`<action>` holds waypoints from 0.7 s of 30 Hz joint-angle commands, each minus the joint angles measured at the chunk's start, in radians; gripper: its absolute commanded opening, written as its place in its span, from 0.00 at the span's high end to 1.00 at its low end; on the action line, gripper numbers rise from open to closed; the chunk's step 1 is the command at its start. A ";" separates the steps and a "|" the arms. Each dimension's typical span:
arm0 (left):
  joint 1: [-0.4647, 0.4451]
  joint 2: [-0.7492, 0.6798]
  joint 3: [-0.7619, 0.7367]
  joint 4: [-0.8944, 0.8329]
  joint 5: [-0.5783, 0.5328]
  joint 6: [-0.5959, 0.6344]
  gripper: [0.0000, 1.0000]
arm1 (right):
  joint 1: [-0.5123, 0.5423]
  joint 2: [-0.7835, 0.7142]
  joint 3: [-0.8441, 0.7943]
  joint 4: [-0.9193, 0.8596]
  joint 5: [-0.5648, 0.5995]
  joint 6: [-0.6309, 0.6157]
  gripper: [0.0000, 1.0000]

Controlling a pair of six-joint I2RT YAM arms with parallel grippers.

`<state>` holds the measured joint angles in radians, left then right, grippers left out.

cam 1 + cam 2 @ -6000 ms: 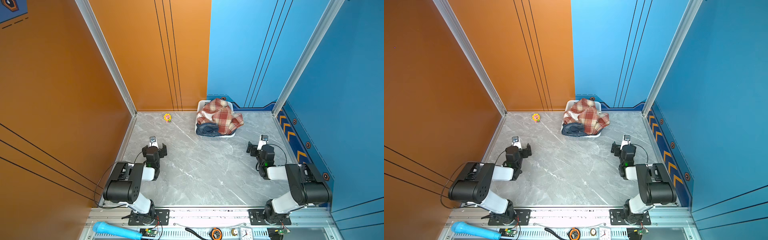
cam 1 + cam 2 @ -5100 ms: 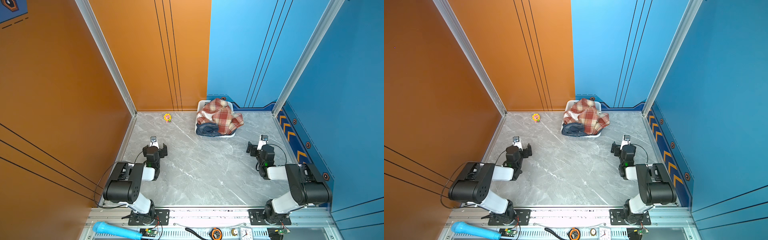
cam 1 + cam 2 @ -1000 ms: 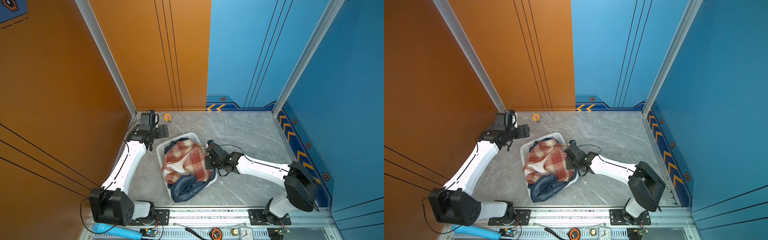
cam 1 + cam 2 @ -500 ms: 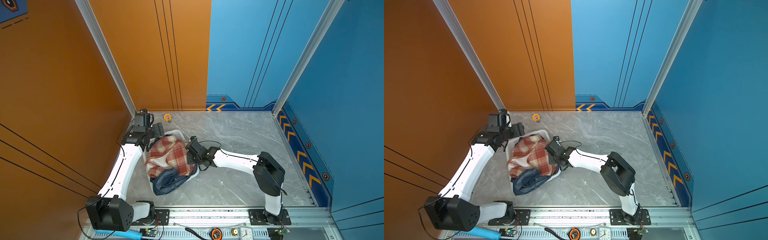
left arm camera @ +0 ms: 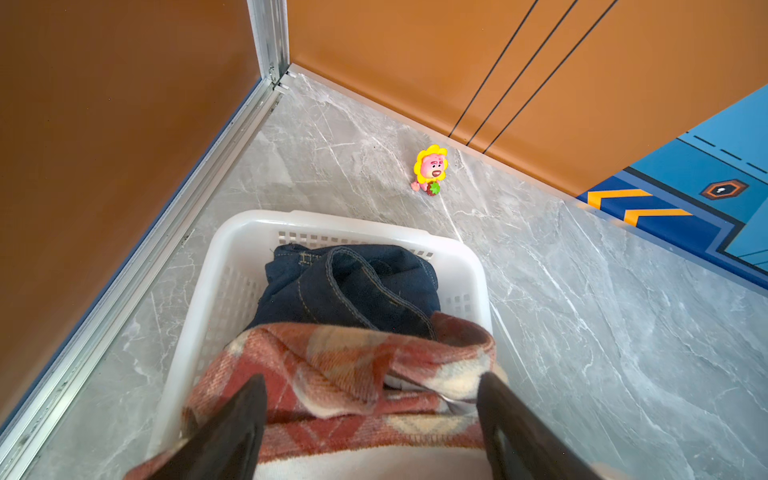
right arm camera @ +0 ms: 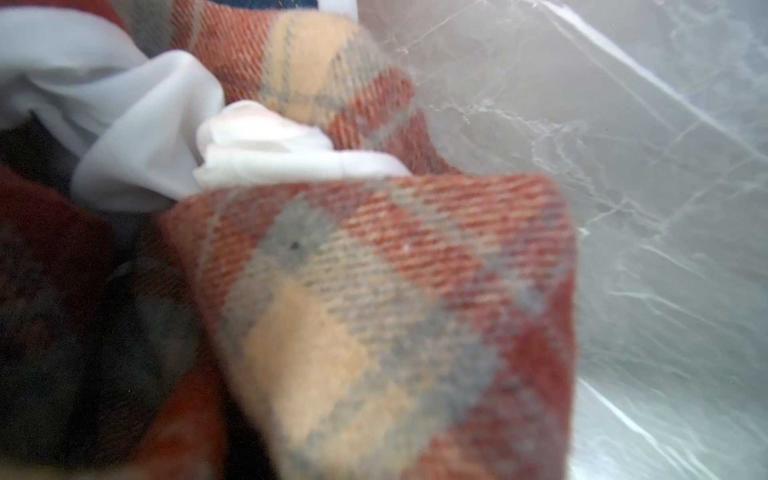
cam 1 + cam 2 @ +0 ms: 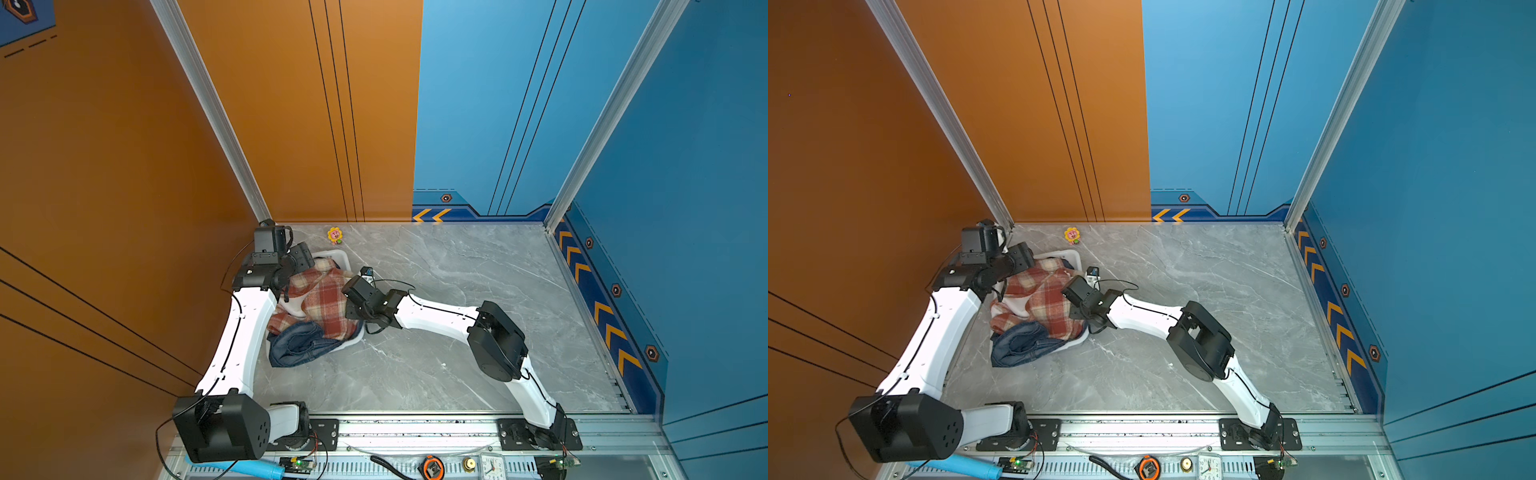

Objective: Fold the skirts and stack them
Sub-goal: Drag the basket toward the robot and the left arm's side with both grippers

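Item one: white perforated plastic basket [image 5: 249, 224], standing on the grey marble-look counter [image 7: 457, 291] near its far left corner. Contents: red, cream and tan plaid cloth skirt [image 7: 320, 299] heaped on top, its white lining showing. A dark blue denim skirt [image 5: 353, 282] is bunched at the basket's far end. A second dark blue denim skirt [image 7: 299, 343] spills over the near rim onto the counter. My left pincer [image 5: 371, 378] hangs over the plaid heap, its jaws wide. My right pincer [image 7: 348, 293] is at the basket's right side against the plaid; its wrist view is filled with blurred cloth, so I cannot tell its grip. Sundry: small yellow flower-faced toy [image 7: 335, 235] by the back wall.
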<state>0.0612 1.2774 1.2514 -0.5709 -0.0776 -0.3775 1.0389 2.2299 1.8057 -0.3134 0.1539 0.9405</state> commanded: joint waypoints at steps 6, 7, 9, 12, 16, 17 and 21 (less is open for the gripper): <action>0.012 -0.030 -0.005 -0.012 0.015 -0.038 0.21 | -0.006 -0.026 0.008 0.177 -0.042 0.044 0.43; 0.011 -0.035 -0.008 -0.019 0.019 -0.039 0.21 | -0.016 -0.050 -0.044 0.209 -0.048 0.037 0.38; -0.001 -0.042 -0.012 -0.040 0.020 -0.034 0.22 | -0.043 -0.106 -0.145 0.298 -0.065 0.025 0.32; -0.035 -0.055 -0.019 -0.072 0.016 -0.022 0.23 | -0.076 -0.218 -0.292 0.418 -0.053 -0.010 0.21; -0.132 -0.061 -0.020 -0.120 -0.039 -0.005 0.23 | -0.117 -0.334 -0.432 0.519 -0.028 -0.049 0.17; -0.166 -0.061 -0.026 -0.126 -0.054 -0.007 0.23 | -0.126 -0.363 -0.461 0.528 -0.017 -0.055 0.18; -0.340 -0.038 -0.059 -0.147 -0.160 -0.046 0.24 | -0.176 -0.499 -0.568 0.490 0.065 -0.104 0.18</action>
<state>-0.2016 1.2335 1.2217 -0.6586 -0.1505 -0.4065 0.8852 1.8095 1.2888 0.1505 0.1425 0.8989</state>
